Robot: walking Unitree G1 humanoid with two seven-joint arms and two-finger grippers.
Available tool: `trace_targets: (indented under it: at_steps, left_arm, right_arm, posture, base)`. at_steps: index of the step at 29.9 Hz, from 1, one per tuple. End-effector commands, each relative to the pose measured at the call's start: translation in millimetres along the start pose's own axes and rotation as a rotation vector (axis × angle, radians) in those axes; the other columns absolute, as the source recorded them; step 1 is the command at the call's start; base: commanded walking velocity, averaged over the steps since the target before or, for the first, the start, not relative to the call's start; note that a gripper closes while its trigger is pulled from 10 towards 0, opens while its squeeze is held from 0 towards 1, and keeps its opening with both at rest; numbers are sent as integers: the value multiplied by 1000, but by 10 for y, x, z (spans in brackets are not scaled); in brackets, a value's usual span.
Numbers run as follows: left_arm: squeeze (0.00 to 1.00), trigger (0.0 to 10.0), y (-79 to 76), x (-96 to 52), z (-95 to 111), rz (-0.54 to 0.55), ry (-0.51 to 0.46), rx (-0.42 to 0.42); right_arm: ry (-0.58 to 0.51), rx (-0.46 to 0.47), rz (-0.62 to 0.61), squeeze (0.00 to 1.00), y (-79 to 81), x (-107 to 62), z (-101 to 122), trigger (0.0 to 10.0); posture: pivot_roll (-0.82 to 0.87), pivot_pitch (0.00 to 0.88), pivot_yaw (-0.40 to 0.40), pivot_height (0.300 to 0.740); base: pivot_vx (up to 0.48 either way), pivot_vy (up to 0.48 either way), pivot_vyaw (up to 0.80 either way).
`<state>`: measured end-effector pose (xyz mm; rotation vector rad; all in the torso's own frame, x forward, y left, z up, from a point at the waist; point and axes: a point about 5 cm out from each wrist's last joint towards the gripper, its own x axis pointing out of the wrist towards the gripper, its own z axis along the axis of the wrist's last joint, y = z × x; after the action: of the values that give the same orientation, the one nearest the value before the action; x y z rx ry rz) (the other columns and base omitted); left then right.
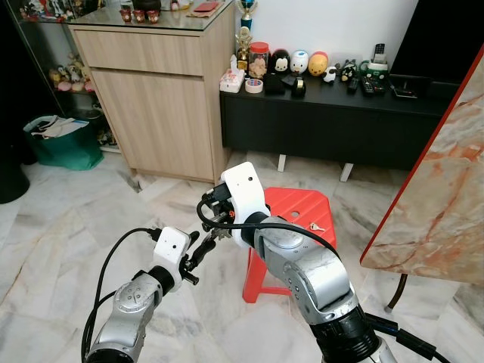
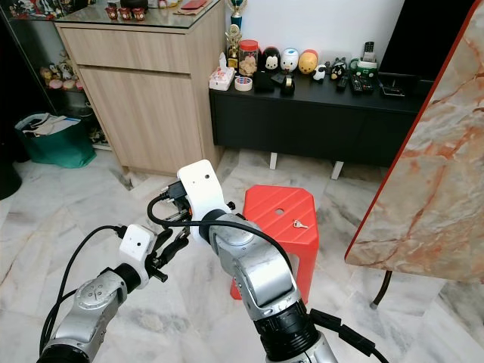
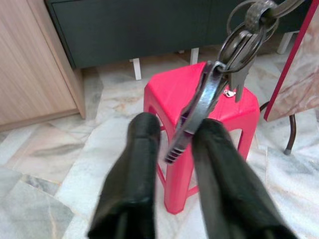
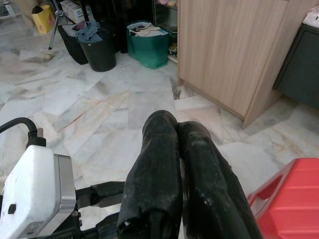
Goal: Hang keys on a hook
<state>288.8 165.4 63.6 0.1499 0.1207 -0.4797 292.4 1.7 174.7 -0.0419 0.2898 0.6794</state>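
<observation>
The keys (image 3: pixel 234 47), a bunch of metal rings with a long grey key blade, hang in the air in front of the red plastic stool (image 1: pixel 299 208), with the blade's lower end lying between the two black fingers of the left gripper (image 3: pixel 172 144). In the left wrist view those fingers stand narrowly apart on either side of the blade; whether they press it I cannot tell.

Going from big to small around them: a pale wood cabinet (image 1: pixel 162 98) stands at the back left on the white marble floor (image 1: pixel 60 204), and beside it a low black console (image 1: pixel 333 121) runs along the wall, its top edge lined with small figurines, a jar and remote controls. A slab of orange-veined marble table (image 1: pixel 442 189) with a red edge comes in from the right side. A green bag (image 1: pixel 64 144) sits on the floor left of the cabinet.

The stool stands between the console and the robot. Near its right edge a small single key (image 2: pixel 301 224) lies flat on the seat.

The right gripper (image 4: pixel 179 149) is raised over the floor just left of the stool, above the left gripper, its two fingers pressed together side by side with nothing seen between them
</observation>
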Motion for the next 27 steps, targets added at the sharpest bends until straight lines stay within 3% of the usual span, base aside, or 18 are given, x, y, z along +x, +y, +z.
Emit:
trace_targets:
  at_steps: [1,14,27]
  left_arm:
    - [0,0,22,25,46,11,-25,1]
    - [0,0,29,0,59,7,-49,-5]
    - [0,0,9,1,33,1,-39,-5]
  right_arm:
    - [-35,3,14,0,35,-22,90,10000]
    - [-33,-2,-37,0,-95,-27,83,10000]
    - [-36,1,-39,0,-105,-27,88,10000]
  posture:
    - [24,16,-44,740]
    - [24,16,-44,740]
    - [23,16,-44,740]
  base:
    - [0,0,0]
    - [0,0,0]
    - [0,0,0]
